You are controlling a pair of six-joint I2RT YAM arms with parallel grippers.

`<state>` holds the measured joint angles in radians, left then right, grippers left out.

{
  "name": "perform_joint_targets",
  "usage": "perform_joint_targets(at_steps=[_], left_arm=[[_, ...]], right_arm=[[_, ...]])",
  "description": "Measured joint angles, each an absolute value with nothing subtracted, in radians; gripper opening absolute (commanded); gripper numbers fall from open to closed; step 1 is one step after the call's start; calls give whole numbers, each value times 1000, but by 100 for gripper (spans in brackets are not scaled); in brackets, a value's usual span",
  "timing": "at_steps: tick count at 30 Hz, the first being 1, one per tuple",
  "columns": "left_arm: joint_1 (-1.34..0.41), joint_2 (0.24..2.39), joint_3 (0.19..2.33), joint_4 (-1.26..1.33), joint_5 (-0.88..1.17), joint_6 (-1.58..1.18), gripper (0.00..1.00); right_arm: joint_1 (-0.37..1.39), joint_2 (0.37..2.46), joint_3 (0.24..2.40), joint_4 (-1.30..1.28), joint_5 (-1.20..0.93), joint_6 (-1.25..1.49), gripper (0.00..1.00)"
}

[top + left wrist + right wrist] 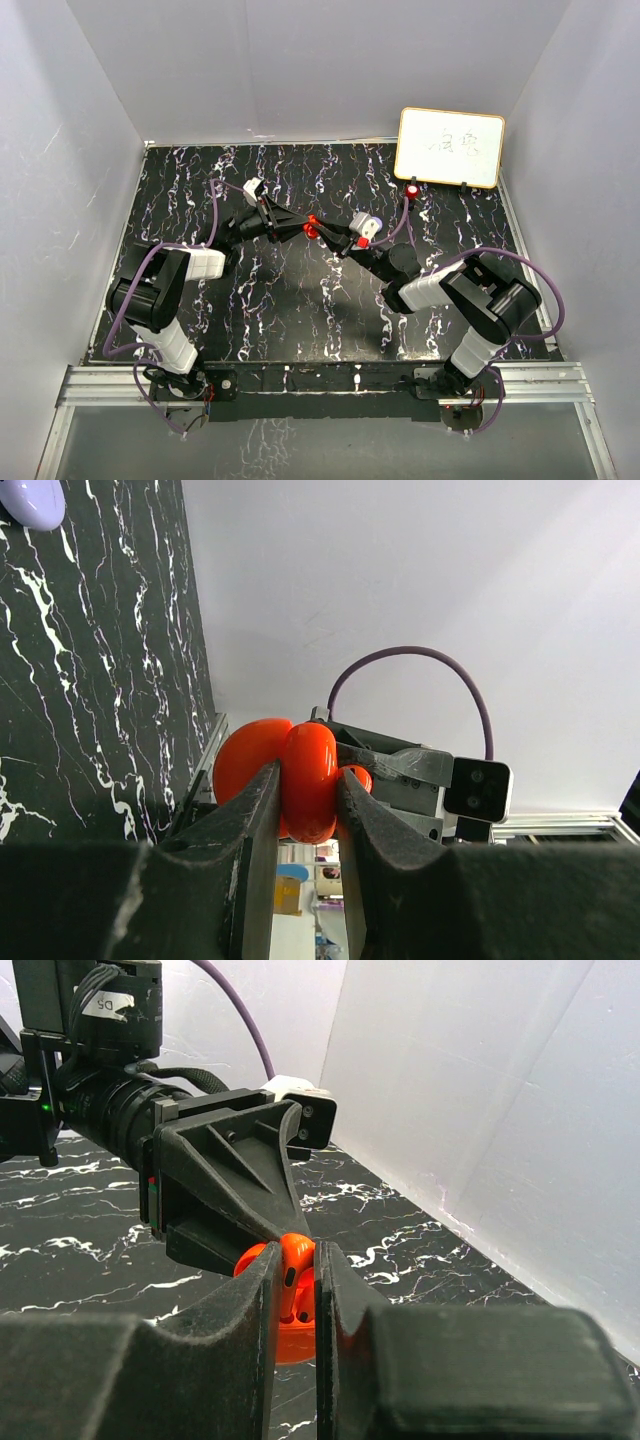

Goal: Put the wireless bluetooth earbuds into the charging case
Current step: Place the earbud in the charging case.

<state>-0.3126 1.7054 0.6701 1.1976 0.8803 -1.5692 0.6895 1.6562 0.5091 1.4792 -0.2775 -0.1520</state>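
Mid-insertion, we judge: left gripper (308,785) clamps the red case (250,758); right gripper (297,1275), at its four o'clock, pinches a red earbud (297,1252); careful alignment next.

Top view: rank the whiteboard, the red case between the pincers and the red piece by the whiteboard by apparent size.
1. Whiteboard, by far the largest.
2. Red case.
3. Red piece. It looks only slightly smaller than the case, and both are tiny here, so their order is unsure.
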Motion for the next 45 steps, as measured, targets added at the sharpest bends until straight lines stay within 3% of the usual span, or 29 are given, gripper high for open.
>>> perform_joint_targets(at_steps=[33, 45], left_arm=[[-314, 1706, 670, 1230, 877, -1610, 0], [-314, 1708, 670, 1232, 872, -1617, 0]], right_arm=[[684, 1675, 509, 1482, -280, -149, 0], [684, 1675, 509, 1483, -276, -132, 16]])
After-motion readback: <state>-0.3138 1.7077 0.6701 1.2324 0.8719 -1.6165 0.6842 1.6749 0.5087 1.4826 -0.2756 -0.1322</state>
